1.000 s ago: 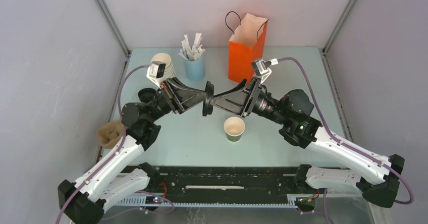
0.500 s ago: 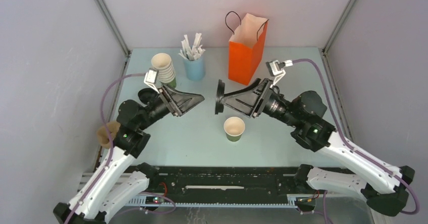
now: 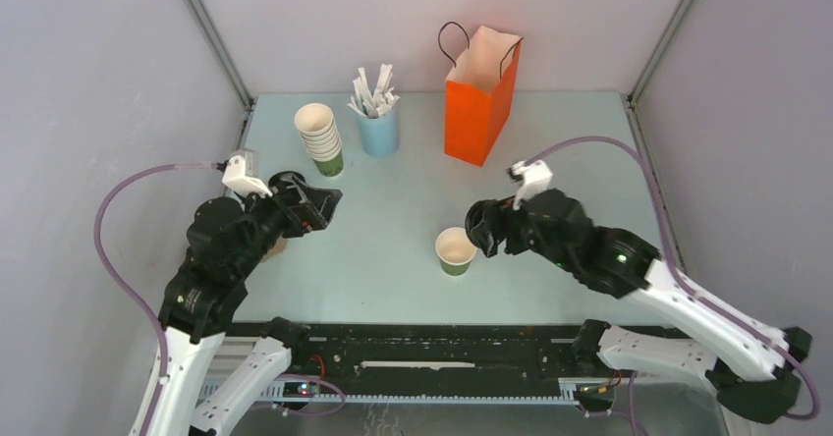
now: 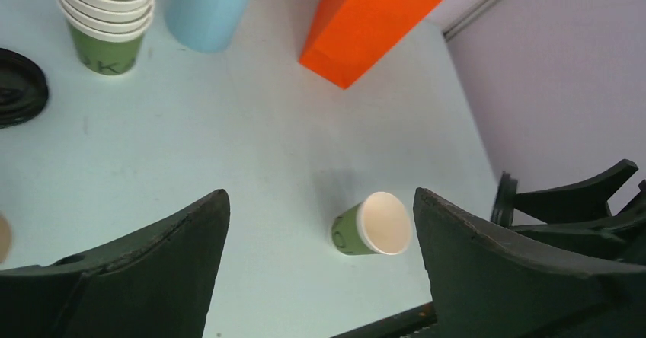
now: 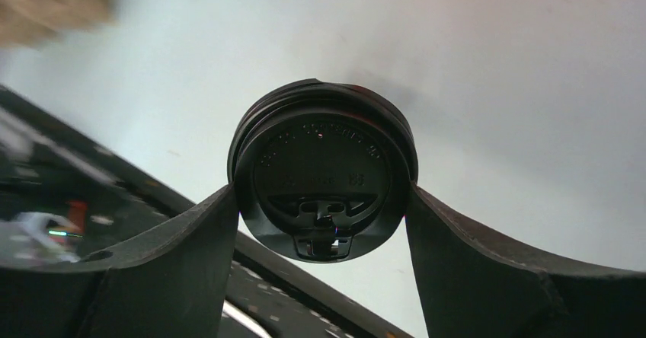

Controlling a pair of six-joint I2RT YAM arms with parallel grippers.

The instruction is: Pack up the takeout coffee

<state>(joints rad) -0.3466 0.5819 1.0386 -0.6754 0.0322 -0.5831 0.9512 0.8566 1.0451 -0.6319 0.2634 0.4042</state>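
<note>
The takeout coffee cup point(image 3: 456, 249), small, green and cream inside, stands open and upright on the table at centre; the left wrist view shows it too point(image 4: 373, 224). Its round black lid point(image 5: 324, 167) is pinched by the rim between the fingers of my right gripper point(image 5: 324, 189). In the top view that gripper point(image 3: 478, 230) hangs just right of the cup's rim, with the lid point(image 3: 481, 222) on edge. My left gripper point(image 3: 327, 203) is drawn back to the left, well away from the cup. Its fingers stand wide open and hold nothing point(image 4: 320, 201).
An orange paper bag point(image 3: 481, 97) stands open at the back centre. A stack of cream-and-green cups point(image 3: 319, 136) and a light blue cup of white sticks point(image 3: 378, 127) stand at the back left. Spare black lids point(image 4: 19, 87) lie near the stack.
Both grippers met at the lid above the table. The left one let go, opened and pulled back left. The right one carried the lid down beside the cup.
</note>
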